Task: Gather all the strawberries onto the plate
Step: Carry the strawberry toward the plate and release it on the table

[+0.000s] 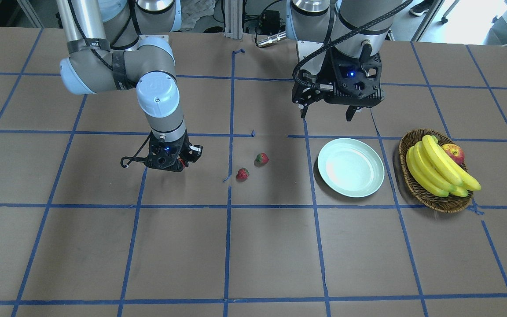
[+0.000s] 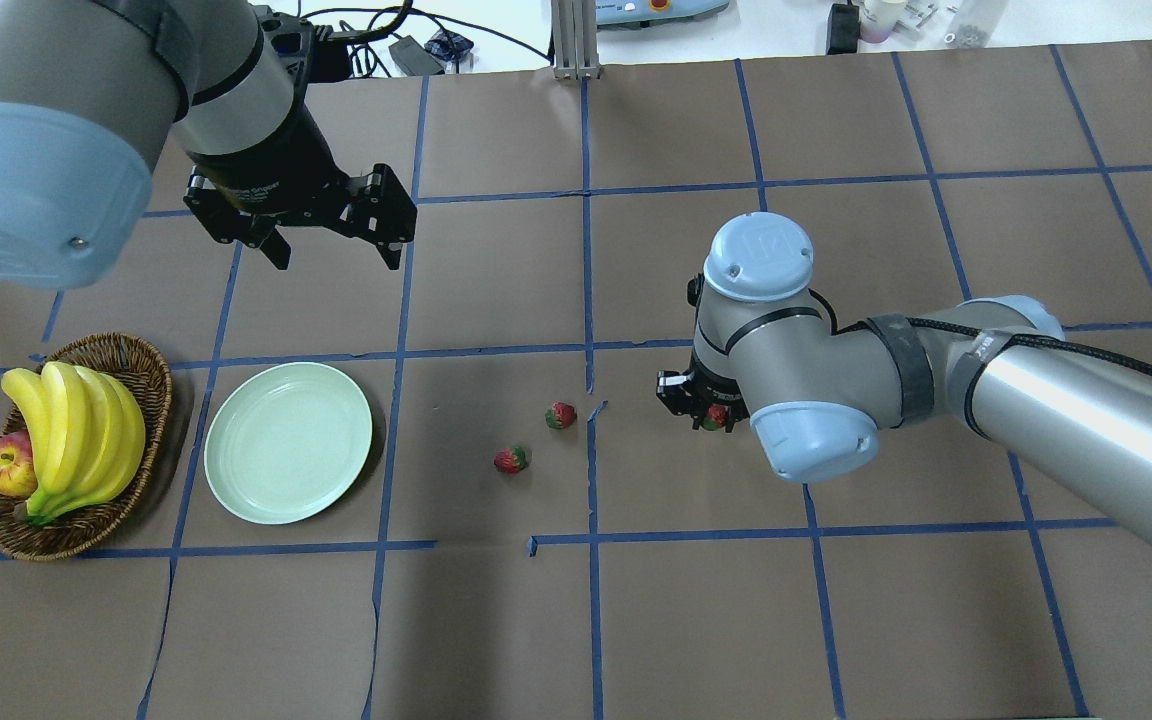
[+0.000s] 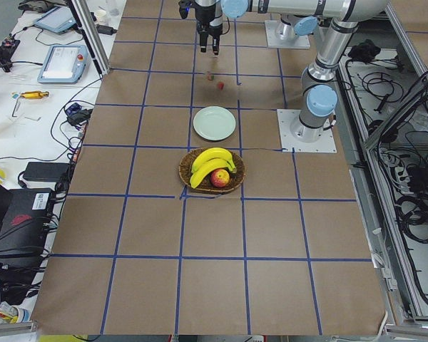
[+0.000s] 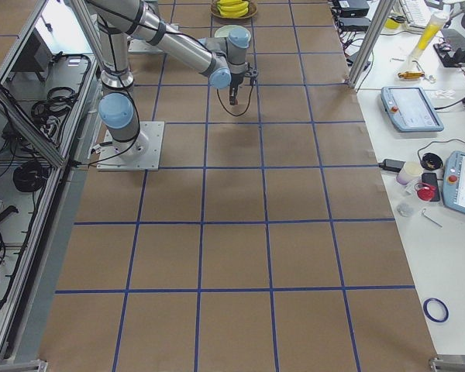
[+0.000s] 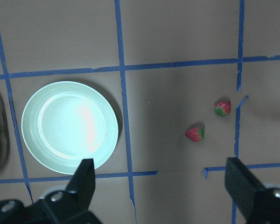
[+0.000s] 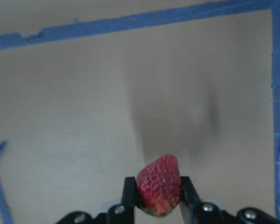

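My right gripper is shut on a strawberry and holds it just above the table; the berry shows as a red spot under the wrist and in the front view. Two more strawberries lie on the brown table between the arms; both also show in the left wrist view. The mint-green plate lies empty to their left. My left gripper hangs open and empty high above the table, behind the plate.
A wicker basket with bananas and an apple stands left of the plate. Blue tape lines grid the brown table.
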### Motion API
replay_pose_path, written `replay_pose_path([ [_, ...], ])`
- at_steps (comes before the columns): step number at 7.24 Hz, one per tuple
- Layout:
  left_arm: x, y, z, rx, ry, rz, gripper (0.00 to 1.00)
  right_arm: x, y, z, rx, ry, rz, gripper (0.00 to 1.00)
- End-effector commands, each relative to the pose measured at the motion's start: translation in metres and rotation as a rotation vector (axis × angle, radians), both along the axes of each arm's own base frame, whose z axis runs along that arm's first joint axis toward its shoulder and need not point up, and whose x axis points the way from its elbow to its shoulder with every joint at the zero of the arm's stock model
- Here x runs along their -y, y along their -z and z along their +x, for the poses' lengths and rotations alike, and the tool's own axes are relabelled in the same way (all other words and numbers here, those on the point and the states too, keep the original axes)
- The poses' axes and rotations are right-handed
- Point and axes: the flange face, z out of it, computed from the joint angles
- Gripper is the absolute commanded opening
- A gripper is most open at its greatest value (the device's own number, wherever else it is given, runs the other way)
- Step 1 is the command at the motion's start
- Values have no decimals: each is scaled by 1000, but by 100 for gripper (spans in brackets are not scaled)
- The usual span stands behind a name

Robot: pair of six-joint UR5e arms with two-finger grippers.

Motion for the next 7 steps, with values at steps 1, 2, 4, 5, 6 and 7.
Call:
replay_pose_path([
  [1,-1,-1,0,0,0,-3,100,24,-39,75,185,131,-19,3],
  [2,-1,-2,0,0,0,-4,100,13,-26,144,171,112,-2,2],
  [4,-2,-1,0,0,0,-3,100,16,4,220,120,92,10,5],
  [5,-2,-1,0,0,0,-3,100,9,25,231,105,72,35,9],
  [6,-2,-1,0,0,0,-3,100,7,27,232,112,71,47,33],
  [7,-2,-1,0,0,0,-3,100,6,24,231,118,62,43,99],
])
